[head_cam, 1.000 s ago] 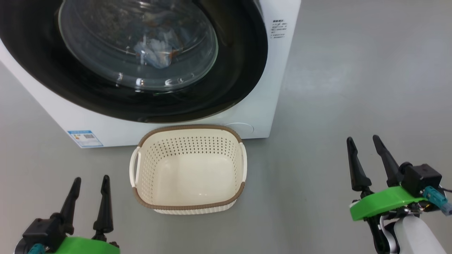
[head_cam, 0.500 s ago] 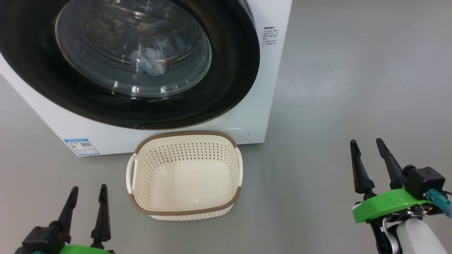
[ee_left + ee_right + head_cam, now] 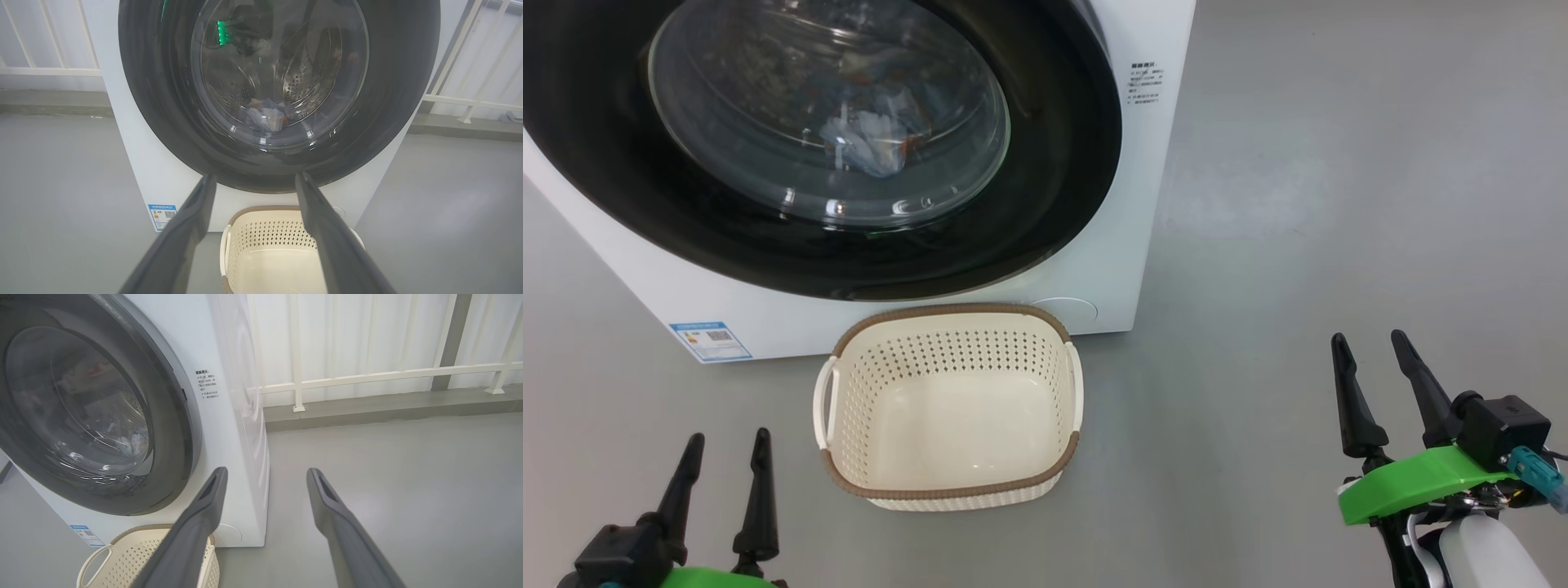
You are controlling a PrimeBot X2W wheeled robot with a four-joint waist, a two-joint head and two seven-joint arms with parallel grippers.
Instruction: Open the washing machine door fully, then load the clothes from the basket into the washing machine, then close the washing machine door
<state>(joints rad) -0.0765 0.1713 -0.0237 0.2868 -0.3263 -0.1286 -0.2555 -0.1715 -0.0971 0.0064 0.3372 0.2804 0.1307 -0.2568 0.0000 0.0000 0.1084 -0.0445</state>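
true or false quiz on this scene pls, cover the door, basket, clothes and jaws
1. The basket is empty: true.
2. The washing machine door hangs wide open: false, it is shut.
3. The clothes lie inside the washing machine, behind the door: true.
4. The right jaws grip the basket: false, they stand open, apart from it, holding nothing.
5. The basket stands on the floor before the washing machine: true.

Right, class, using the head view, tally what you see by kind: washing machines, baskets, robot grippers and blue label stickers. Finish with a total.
washing machine: 1
basket: 1
grippers: 2, the left gripper and the right gripper
blue label sticker: 1
Total: 5
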